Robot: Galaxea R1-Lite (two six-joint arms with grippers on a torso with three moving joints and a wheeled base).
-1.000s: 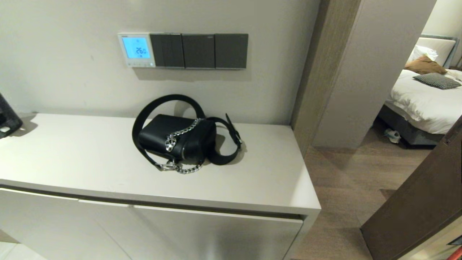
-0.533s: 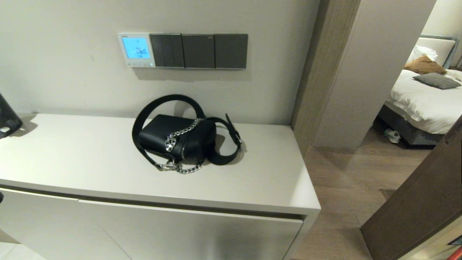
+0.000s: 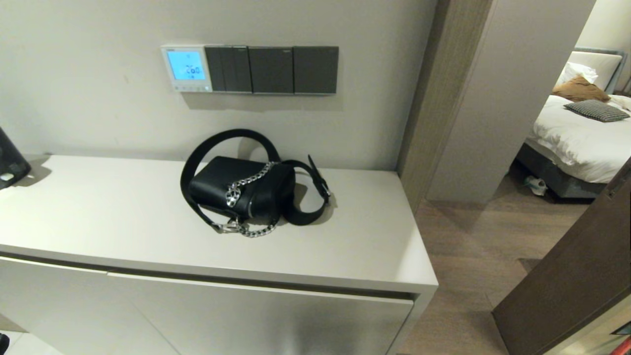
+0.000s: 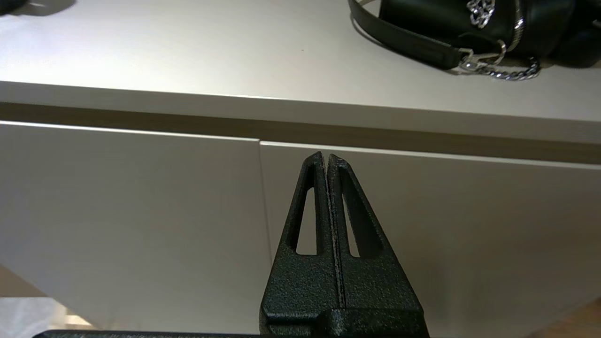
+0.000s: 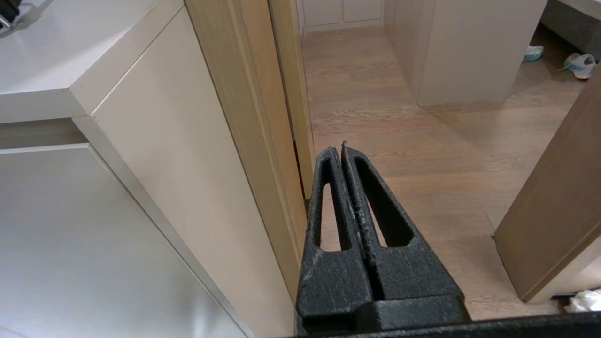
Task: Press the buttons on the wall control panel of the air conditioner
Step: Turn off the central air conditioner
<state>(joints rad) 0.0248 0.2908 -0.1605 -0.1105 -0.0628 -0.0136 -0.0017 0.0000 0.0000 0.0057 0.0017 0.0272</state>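
Note:
The air conditioner's wall control panel (image 3: pixel 186 68) is a small white thermostat on the wall above the cabinet. Its screen glows blue with digits. The buttons (image 3: pixel 190 88) are a row of tiny white keys under the screen. My left gripper (image 4: pixel 326 157) is shut and empty. It hangs low in front of the cabinet doors (image 4: pixel 141 211), below the cabinet top and far from the panel. My right gripper (image 5: pixel 339 148) is shut and empty, low beside the cabinet's right side (image 5: pixel 188 141) over the wood floor. Neither wrist view shows the panel.
Three dark grey switch plates (image 3: pixel 271 69) adjoin the panel on its right. A black handbag (image 3: pixel 241 190) with strap and chain lies on the cabinet top (image 3: pixel 98 217) below them. A black object (image 3: pixel 10 160) stands at the far left. A wooden door (image 3: pixel 581 276) and a doorway to a bedroom are on the right.
A dark part of my left arm at the head view's left edge has dropped from just below the cabinet top to the bottom left corner. The panel and handbag have not moved.

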